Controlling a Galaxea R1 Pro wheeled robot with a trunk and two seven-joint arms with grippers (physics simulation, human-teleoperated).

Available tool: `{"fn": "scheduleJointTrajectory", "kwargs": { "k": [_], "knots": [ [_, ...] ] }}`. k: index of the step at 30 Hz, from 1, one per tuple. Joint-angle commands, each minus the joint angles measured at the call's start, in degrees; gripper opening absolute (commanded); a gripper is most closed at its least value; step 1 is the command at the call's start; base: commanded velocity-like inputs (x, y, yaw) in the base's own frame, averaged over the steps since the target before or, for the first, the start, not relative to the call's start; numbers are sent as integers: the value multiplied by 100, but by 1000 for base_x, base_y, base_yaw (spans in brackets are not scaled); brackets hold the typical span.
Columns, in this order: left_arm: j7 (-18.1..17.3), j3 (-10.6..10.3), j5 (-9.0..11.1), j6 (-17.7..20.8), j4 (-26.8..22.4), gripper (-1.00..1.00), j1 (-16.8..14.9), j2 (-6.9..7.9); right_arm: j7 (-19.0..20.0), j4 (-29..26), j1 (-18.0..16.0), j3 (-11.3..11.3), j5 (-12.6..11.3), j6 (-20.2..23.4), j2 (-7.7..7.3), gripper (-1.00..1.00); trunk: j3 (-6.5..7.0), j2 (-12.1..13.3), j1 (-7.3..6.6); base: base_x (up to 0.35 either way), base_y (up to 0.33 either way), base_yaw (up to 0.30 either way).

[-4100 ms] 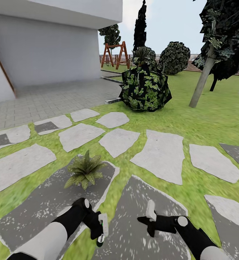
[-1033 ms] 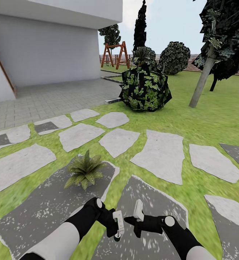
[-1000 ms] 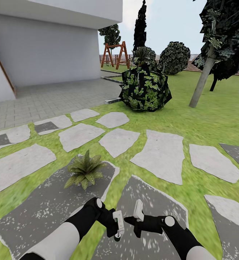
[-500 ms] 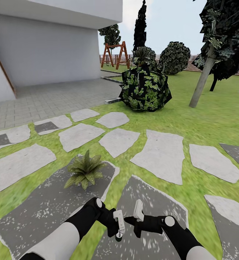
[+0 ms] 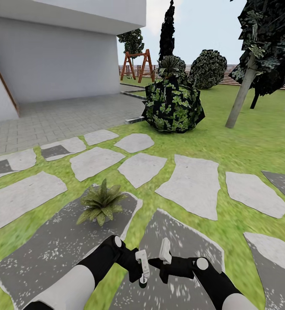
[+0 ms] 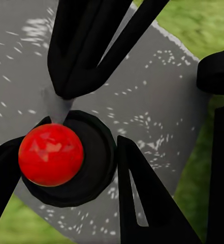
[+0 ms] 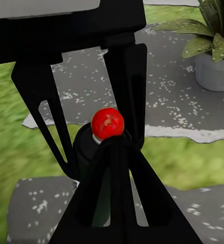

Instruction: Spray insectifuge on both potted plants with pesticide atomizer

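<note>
- Low over the dark grey paving stone, right in front of the robot, both arms are meeting in the middle. The pesticide atomizer is sitting between them, off the ground.
- Left claw is doing the holding. In the left wrist view its two black fingers are clamping the dark round body from either side, and the red top is poking up free between them.
- Right claw is carrying nothing. Its fingers are pressed together into a single point, and that point is hovering just beside the bottle's shoulder, close to the red top; whether it is actually touching, I cannot tell.
- Handling, as I'm judging it: a small, slim bottle, so light and rigid, nothing that squashes. The smooth round wall is looking like it could twist or slide in a two-finger pinch, though.
- The best hold is looking like the one in use — around the body below the shoulder, with the red top uncovered so it can be worked.
- Arm pose: the left forearm is coming in from the lower left, elbow bent and wrist turned inward. The right forearm is mirroring it from the lower right, with its claw aiming across at the bottle.
- One potted plant is sitting on the neighbouring stone, ahead and to the left of the claws — near, not touching, its pale pot just peeking out under the leaves.
- Nothing is pointing at those leaves yet, so I'm reading the spraying as not begun.
</note>
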Motion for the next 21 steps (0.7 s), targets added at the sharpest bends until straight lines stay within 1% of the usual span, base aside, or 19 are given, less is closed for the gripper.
{"fn": "scheduleJointTrajectory", "kwargs": {
  "k": [1, 9, 15, 16, 18, 19, 21],
  "knots": [
    [-23, -6, -2, 58, -12, -100, -1, 0, -4, -7, -2, 2, 42, -26, -1, -100, -5, -2, -1, 0, 0, 0],
    [-20, -6, -2, 65, -6, -100, -1, 0, -4, -2, -2, 3, 47, -27, -1, -100, -5, -2, -1, 0, 0, 0],
    [-14, -35, -74, 68, 59, -100, -1, 13, -4, 1, -2, 8, 48, -33, -1, -100, -5, -2, -1, 0, 0, 0],
    [-14, -34, -82, 72, 63, -100, -1, 49, -4, 1, -2, 8, 48, -31, -1, -100, -5, -2, -1, 0, 0, 0],
    [-14, -28, -87, 74, 66, -100, -1, 169, -4, 7, -2, 9, 48, -32, -1, -100, -5, -2, -1, 0, 0, 0],
    [-14, -25, -89, 75, 67, -100, -1, 303, -4, 13, -2, 9, 48, -33, -1, -100, -5, -2, -1, 0, 0, 0],
    [-14, -24, -89, 75, 67, -100, -1, 407, -4, 14, -2, 9, 48, -34, -1, -100, -5, -2, -1, 0, 0, 0]
  ]
}}
